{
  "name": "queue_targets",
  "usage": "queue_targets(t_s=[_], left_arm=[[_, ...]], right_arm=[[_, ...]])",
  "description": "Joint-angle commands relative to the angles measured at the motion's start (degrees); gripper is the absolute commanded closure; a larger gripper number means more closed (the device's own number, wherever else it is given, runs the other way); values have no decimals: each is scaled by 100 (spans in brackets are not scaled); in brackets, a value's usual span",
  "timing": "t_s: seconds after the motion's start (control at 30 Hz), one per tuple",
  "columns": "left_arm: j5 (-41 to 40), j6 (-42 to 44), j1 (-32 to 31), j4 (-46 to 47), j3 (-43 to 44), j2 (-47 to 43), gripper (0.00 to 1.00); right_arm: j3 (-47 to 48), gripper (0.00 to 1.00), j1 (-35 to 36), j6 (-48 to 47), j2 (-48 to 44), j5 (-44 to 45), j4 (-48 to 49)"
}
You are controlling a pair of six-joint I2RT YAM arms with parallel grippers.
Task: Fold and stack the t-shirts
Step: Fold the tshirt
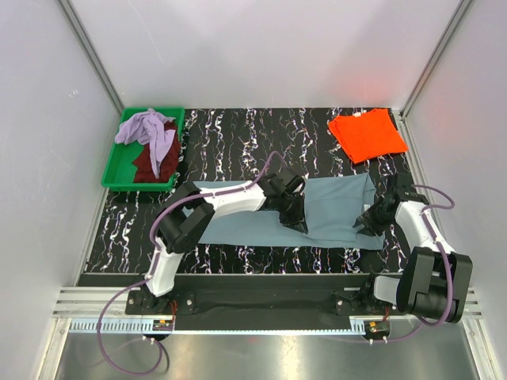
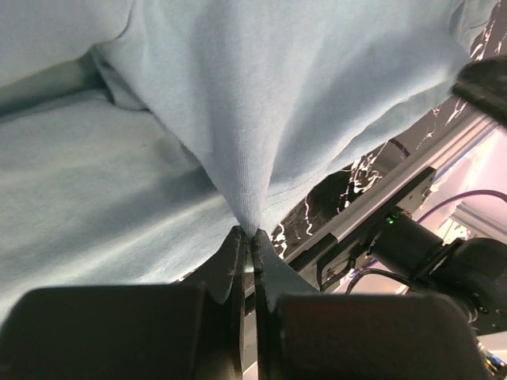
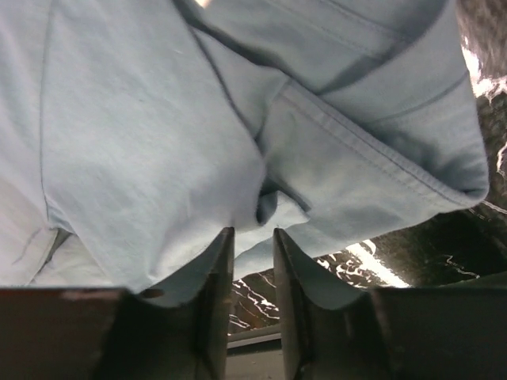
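Orange t-shirt (image 1: 367, 133) sits folded at the bench's (image 1: 238, 134) far right corner, lavender t-shirt (image 1: 146, 127) and maroon t-shirt (image 1: 146, 164) wait in the far-left tray (image 1: 119, 179), and the blue-grey t-shirt (image 1: 337, 207) lies mid-fold by the near edge, the left gripper (image 2: 252, 233) with its jaws pinching it, the right gripper (image 3: 253, 231) with its jaws narrowly apart at the hem, grip unclear.

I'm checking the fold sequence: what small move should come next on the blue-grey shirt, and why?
Probably close the right gripper on the hem of the dusty blue-grey cloth t-shirt: the left gripper is shut on a fold of it, while the right jaws stand apart at the cloth's edge.
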Motion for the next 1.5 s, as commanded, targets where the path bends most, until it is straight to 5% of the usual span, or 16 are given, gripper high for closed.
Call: queue_targets(t_s=[0.0,0.43,0.57,0.77,1.47], left_arm=[[318,-34,96,59,276,125,96],[731,-683,359,929,-75,169,94],[890,-974,465,1394,-190,186,94],[1223,-1571,597,2157,-278,301,95],[1602,-3487,799,4488,-646,766,96]], right_arm=[[-102,63,23,141,-303,15,255],[-620,52,41,62,-1005,-168,975],[-735,58,41,115,-1525,-19,994],[-761,69,50,177,-1139,-81,879],[-840,68,559,677,-1077,384,633]])
